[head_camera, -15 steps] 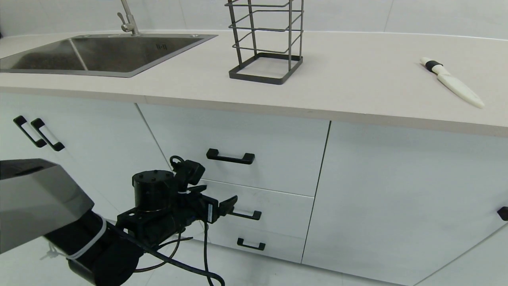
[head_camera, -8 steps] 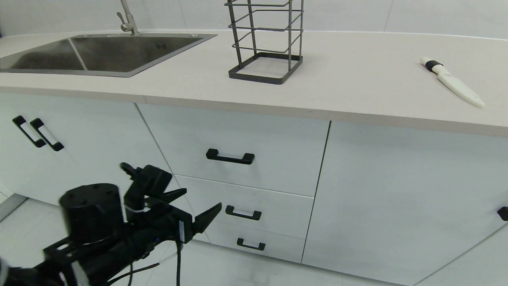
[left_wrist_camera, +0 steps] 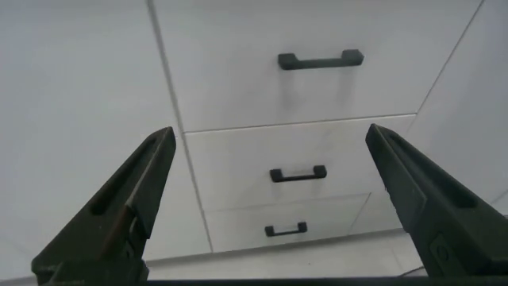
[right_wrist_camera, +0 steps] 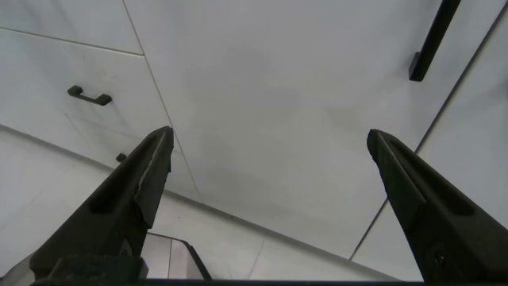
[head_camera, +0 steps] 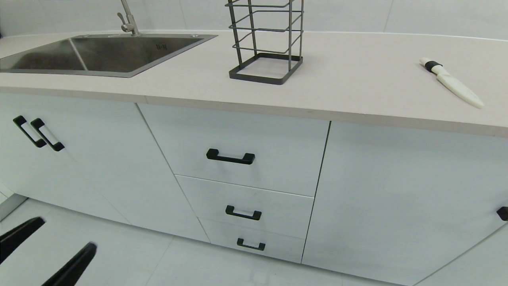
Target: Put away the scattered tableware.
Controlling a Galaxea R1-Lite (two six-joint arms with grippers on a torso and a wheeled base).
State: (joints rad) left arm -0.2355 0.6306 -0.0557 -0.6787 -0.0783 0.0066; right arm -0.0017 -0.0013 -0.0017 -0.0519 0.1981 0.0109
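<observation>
The left end effector [left_wrist_camera: 270, 129] hung spread, facing the drawers [left_wrist_camera: 298, 151]; the right end effector [right_wrist_camera: 270, 133] gaped too. We saw what looked like a knife [head_camera: 452, 82] on the tabletop [head_camera: 357, 71].

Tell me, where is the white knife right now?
In the head view, the white knife lies flat on the countertop on the robot's right side, well to the right of the wire rack and apart from it.
</observation>
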